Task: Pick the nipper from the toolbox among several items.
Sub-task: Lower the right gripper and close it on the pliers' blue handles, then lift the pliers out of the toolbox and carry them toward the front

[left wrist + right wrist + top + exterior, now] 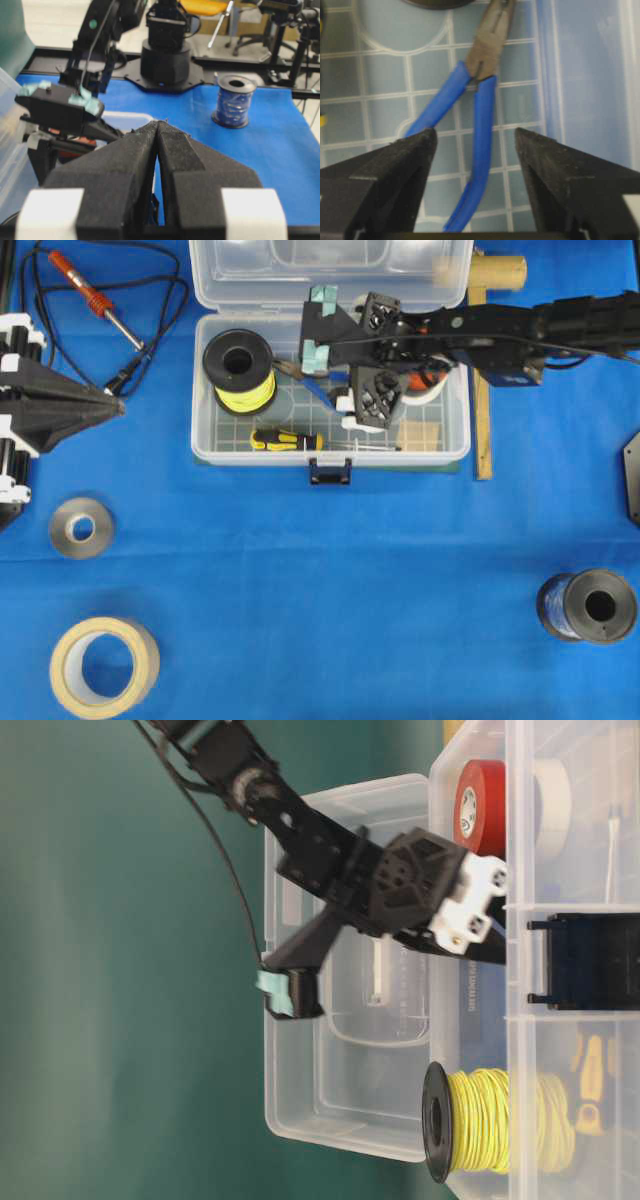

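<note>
Well, blue-handled nipper point(479, 100) (dark jaws)

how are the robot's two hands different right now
The right hand is open; the left hand is shut. The right hand is inside the toolbox, straddling the nipper; the left hand waits outside at the table's edge, holding nothing. Both have black fingers.

the right arm's end effector point(330, 965) reaches into the clear toolbox point(340, 1115), one teal-padded finger point(285, 992) standing by the open lid. a spool of yellow wire point(490, 1120) lies in the box, and a red tape roll point(482, 808) sits beside a white one point(552, 805).
</note>
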